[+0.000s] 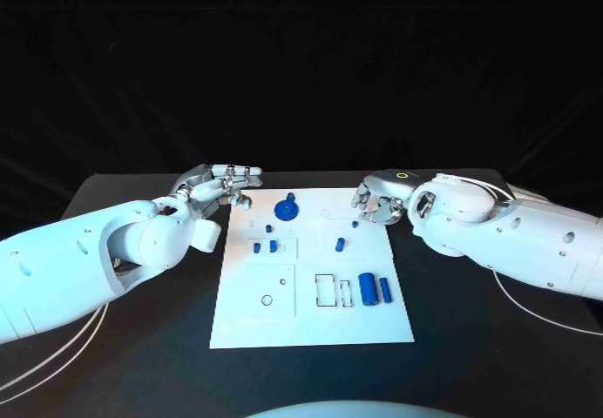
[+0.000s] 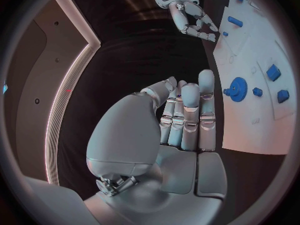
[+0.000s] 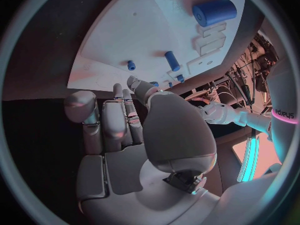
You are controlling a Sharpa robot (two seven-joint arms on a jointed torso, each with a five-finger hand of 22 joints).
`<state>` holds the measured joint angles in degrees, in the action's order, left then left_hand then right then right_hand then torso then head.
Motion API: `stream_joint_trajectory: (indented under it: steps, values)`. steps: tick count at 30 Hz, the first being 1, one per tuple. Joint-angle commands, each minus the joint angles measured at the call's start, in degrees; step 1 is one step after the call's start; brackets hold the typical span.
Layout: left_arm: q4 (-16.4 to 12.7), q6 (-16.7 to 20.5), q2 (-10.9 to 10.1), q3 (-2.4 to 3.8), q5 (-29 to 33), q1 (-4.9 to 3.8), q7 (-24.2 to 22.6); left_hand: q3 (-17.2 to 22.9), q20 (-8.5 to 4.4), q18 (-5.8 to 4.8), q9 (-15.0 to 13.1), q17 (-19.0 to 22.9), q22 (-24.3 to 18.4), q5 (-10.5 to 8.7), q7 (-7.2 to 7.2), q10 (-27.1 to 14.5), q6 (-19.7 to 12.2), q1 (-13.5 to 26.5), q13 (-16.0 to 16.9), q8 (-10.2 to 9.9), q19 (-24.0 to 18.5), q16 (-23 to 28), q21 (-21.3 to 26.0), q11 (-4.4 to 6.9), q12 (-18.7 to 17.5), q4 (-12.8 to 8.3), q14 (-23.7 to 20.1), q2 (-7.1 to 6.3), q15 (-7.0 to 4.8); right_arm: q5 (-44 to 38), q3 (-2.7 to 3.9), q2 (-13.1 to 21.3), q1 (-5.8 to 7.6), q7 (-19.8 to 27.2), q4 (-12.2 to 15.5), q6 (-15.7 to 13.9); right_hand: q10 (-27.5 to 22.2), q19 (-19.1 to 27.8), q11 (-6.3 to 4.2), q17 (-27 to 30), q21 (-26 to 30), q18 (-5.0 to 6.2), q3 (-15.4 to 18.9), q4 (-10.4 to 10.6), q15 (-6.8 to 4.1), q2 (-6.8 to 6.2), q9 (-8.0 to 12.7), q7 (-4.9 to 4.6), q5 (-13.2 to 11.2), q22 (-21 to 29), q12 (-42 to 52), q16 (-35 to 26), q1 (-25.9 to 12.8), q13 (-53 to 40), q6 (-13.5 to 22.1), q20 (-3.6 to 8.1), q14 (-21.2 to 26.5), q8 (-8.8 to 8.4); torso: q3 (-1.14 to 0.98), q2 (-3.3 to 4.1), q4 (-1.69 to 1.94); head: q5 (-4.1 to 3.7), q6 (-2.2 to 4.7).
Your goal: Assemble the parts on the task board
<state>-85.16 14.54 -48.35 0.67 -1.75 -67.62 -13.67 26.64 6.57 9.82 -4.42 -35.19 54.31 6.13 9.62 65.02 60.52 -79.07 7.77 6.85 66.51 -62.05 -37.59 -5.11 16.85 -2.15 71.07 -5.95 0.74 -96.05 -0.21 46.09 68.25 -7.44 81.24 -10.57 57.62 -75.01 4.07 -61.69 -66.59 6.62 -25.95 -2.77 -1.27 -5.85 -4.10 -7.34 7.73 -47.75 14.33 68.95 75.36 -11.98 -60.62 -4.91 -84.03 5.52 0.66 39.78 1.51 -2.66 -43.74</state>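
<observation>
The white task board (image 1: 315,305) lies in the middle of the black table. On it are a blue gear (image 1: 287,209) near the far edge, four small blue pieces (image 1: 264,247), a short blue peg (image 1: 339,244), and a thick blue cylinder (image 1: 369,288) beside a thinner one (image 1: 384,287). My left hand (image 1: 226,185) hovers at the board's far left corner, fingers straight and holding nothing; the left wrist view shows this hand (image 2: 184,115) next to the gear (image 2: 237,89). My right hand (image 1: 377,198) is at the far right corner, also empty. The right wrist view has that hand (image 3: 125,125), the peg (image 3: 171,60) and the thick cylinder (image 3: 214,11).
Outlined slots (image 1: 333,290) and a small ring (image 1: 267,300) mark the board's near half. White cables (image 1: 63,348) trail over the table on the left, and another cable (image 1: 540,305) on the right. Black table surrounds the board.
</observation>
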Motion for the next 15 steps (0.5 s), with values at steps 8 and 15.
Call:
stream_joint_trajectory:
  steps: [8, 15]
  values:
    - [-1.4, 1.3, -0.6, -0.01, 6.4, 0.13, -5.1, -0.7, -0.12, 0.65, 0.2, 0.7, -0.4, 0.05, 0.29, -1.0, -0.6, 0.4, 0.2, 0.1, 0.0, 0.6, 0.7, -0.21, 0.6, -0.1, -0.5, 0.36, -0.12, -7.5, -0.18, -0.7, -0.45, -2.0, 0.4, 6.6, 0.5, 0.7, 0.05, 0.6, 1.2, 1.15, -0.2, -0.5, 0.05, -1.11, 0.0, -0.03, -1.7, 1.5, -1.4, -0.8, 0.1, 2.3, -0.3, 0.12, -1.0, -0.73, -0.16, 0.03, -0.01, -0.02, 0.00]
    - [-1.9, 1.1, -0.5, -0.01, 6.5, 0.19, -5.4, -0.8, -0.10, 0.65, 0.2, 0.9, -0.5, 0.05, 0.33, -1.2, -0.8, 0.5, 0.3, 0.1, 0.0, 0.7, 0.9, -0.25, 0.8, -0.1, -0.6, 0.41, -0.09, -7.7, -0.21, -0.9, -0.77, -1.6, 0.4, 7.5, 0.9, 0.7, -0.01, 1.0, 1.4, 1.17, -0.6, -0.6, -0.09, -0.77, 0.0, 0.05, -1.7, 1.6, -1.7, -1.2, 0.3, 3.1, -0.6, 0.15, -1.0, -0.77, -0.19, 0.03, -0.02, 0.16, 0.01]
